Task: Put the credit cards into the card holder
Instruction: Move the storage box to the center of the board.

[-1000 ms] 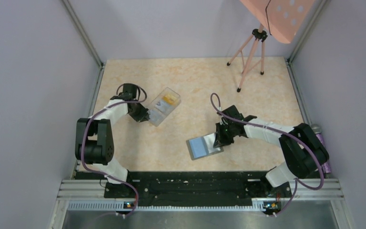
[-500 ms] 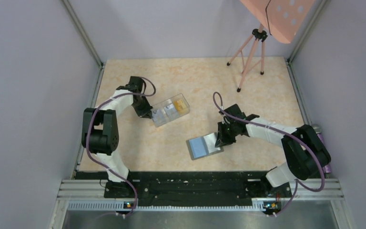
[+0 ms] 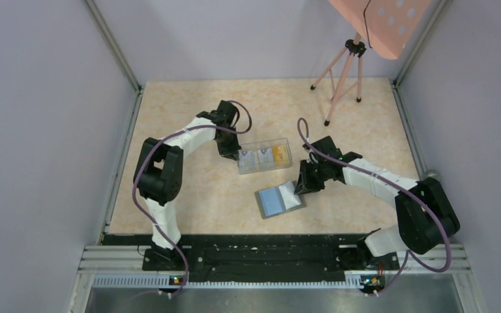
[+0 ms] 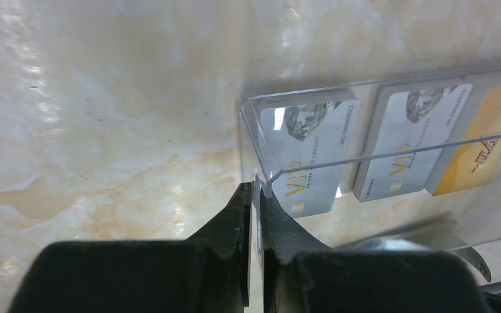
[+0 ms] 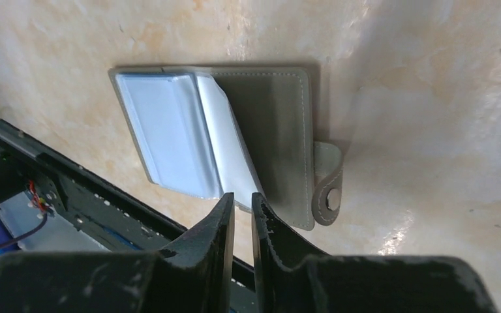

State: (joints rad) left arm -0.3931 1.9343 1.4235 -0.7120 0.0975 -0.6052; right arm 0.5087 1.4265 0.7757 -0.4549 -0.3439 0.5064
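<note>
A: What's different from a second ago?

B: The left gripper, jaws clamped on the end wall of the clear plastic three-compartment box, has dragged it from far left of the open dark grey folding card holder to just beyond it.

A: And the credit cards?

B: They lie flat in that box, two pale grey and one orange, so each transfer gets shorter. The box's long axis runs left to right. So does the holder's, blue side up, snap tab on the right.

A: And the right gripper?

B: Its jaws are nearly together on a white leaf's edge. It seems to be letting go of the leaf, but the view is tight.

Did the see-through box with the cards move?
Yes. The clear box, pinched at its end by the left gripper, slid to the right and now lies just behind the card holder, which stayed put.
</note>
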